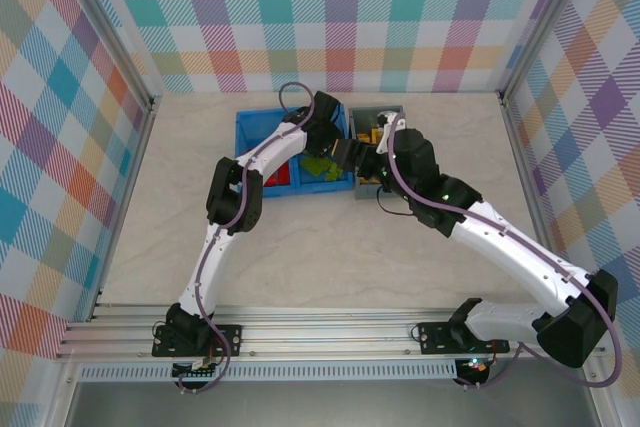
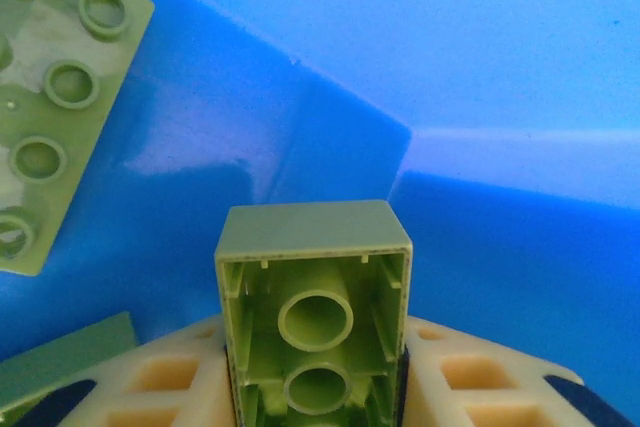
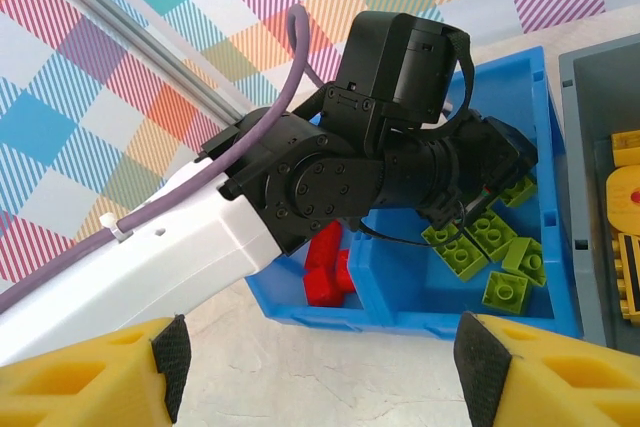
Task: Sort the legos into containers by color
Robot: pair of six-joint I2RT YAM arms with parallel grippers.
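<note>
The left tool [image 1: 322,153] hangs inside the right compartment of the blue bin [image 1: 243,147], which stands toward the far side of the desk [image 1: 300,267]. Its pale fingers [image 2: 170,377] pinch a lime green brick [image 2: 315,297] from both sides. The brick's hollow underside faces the wrist camera, and the bin's blue wall is close behind it. A flat green plate [image 2: 50,97] shows to the left of the brick. More green legos [image 3: 480,247] lie loose in the same compartment, and red legos [image 3: 325,269] sit in the left one. Just right of the blue bin, the grey bin [image 3: 585,117] holds yellow legos [image 3: 628,232]. The right tool [image 3: 320,367] hovers on the near side of the two bins. Its yellow fingers [image 3: 90,387] are spread wide with nothing between them.
</note>
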